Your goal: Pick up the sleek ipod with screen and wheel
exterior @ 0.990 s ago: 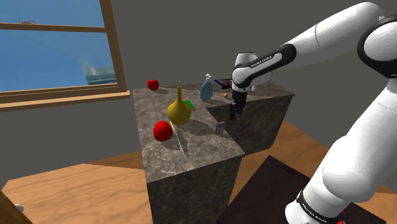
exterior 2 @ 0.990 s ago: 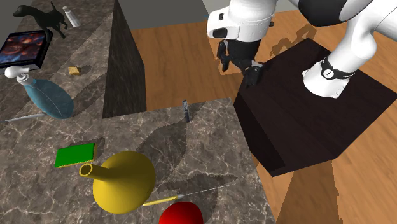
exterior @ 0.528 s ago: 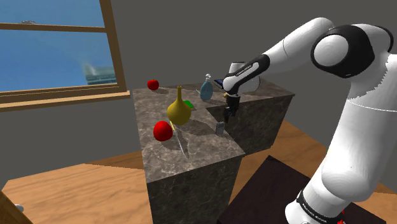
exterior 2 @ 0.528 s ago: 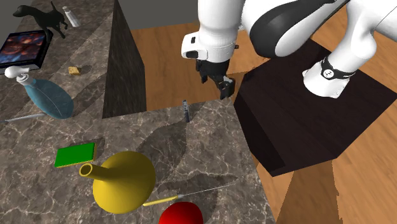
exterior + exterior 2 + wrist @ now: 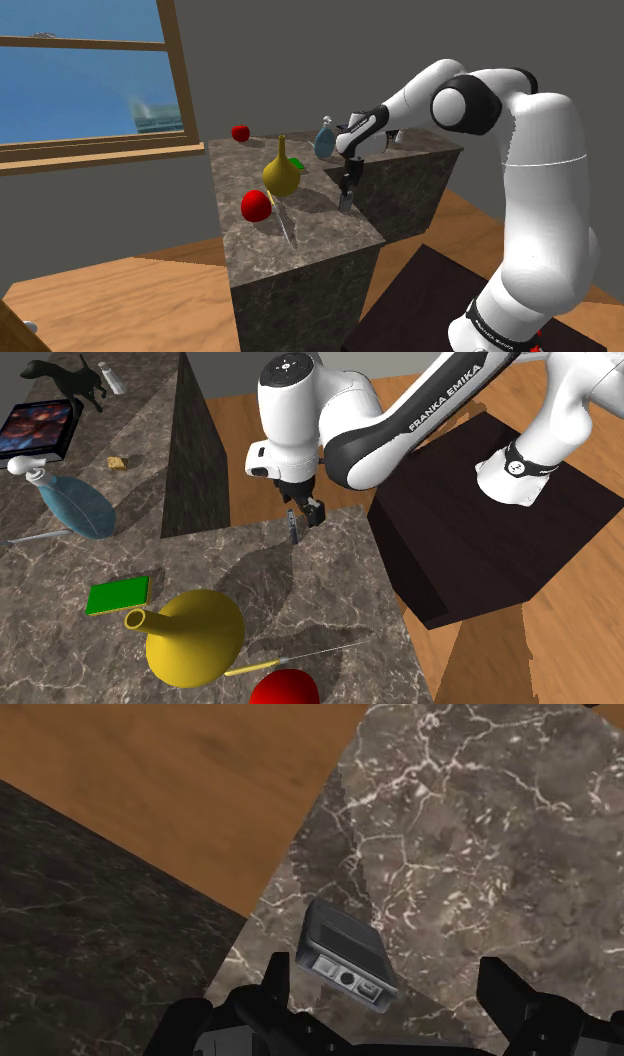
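Franka arm (image 5: 540,150): glossy white, rounded links joined by dark grey joints (image 5: 462,105). White "FRANKA EMIKA" lettering (image 5: 450,397) runs along the forearm. The two-finger gripper (image 5: 305,512) is all black. At 5 o'clock in the shoulder view, a black collar (image 5: 497,333) with white print rings the base, beside a small red mark (image 5: 541,337).

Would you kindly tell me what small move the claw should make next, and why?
Probably ease the claw straight down: it hangs open just above the music player, with one finger on each side and neither touching it, so it likely needs to reach lower around the player before closing.
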Controlling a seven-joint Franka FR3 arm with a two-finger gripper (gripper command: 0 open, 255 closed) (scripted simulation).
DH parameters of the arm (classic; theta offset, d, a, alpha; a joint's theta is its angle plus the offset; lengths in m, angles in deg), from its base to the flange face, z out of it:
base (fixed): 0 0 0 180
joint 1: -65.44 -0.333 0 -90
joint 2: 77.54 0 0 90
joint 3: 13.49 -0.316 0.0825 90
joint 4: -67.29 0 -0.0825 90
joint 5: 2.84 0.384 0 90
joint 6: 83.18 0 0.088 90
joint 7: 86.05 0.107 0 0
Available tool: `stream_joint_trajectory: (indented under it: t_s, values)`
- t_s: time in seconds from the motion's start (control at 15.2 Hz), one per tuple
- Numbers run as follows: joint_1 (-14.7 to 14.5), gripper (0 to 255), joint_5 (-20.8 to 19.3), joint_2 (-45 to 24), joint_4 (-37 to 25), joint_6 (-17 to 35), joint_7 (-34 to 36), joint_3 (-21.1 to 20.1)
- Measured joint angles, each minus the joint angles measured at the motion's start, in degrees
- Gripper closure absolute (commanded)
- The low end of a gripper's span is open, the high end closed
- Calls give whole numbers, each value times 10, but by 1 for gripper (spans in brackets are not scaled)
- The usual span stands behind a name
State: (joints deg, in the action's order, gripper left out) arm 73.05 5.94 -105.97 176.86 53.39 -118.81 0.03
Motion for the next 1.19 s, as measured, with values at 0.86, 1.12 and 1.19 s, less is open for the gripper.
stream_joint_trajectory:
  t_s: [0.86, 1.12, 1.19]
  values:
    - [20, 255, 21, -89, -49, 44, -20, -16]
    - [20, 255, 21, -89, -49, 44, -20, -16]
    - [20, 255, 21, -89, -49, 44, -20, -16]
